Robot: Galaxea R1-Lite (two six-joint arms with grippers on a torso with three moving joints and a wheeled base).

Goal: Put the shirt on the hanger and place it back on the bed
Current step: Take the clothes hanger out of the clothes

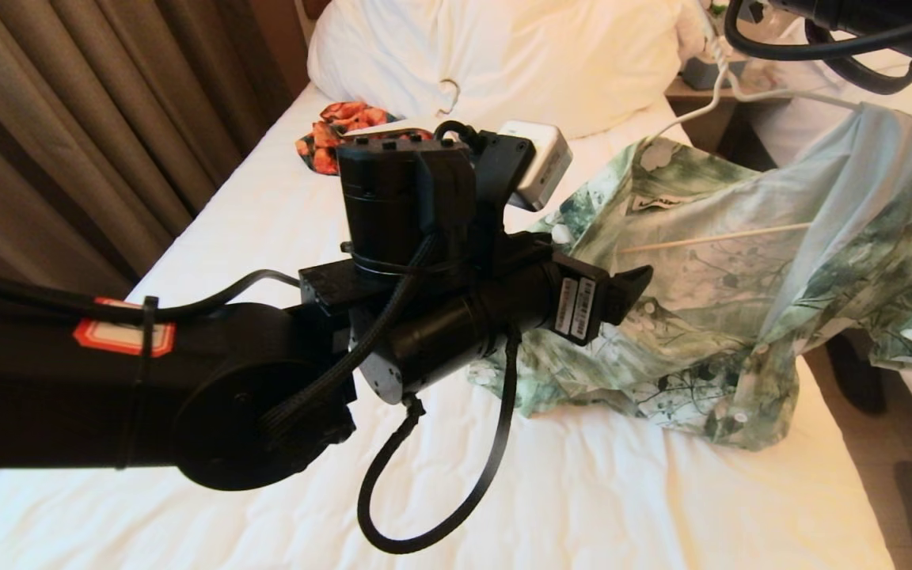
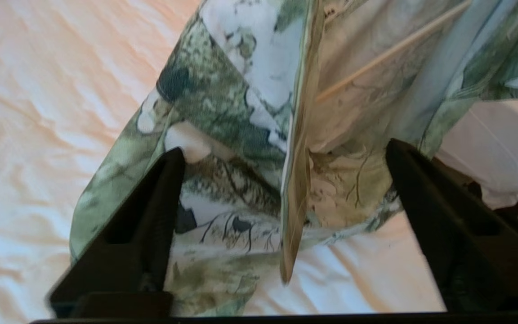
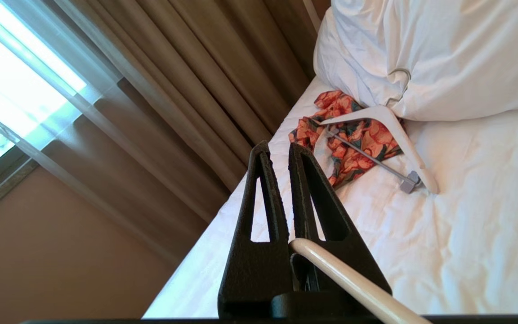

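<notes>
Here the left hand (image 2: pixel 286 189) gapes before the shirt (image 1: pixel 741 317); right hand (image 3: pixel 281 193), mostly cropped, clamps the hanger (image 3: pixel 353 283).

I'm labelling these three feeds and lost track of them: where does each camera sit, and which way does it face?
Head: looks forward and down at the bed; left arm in front, left gripper by the shirt.
Left wrist: behind the open jaws, facing the shirt.
Right wrist: behind the right gripper, shut on the hanger, facing pillows and curtains.
Shared: head and left wrist both show the shirt and the hanger's bar.
</notes>
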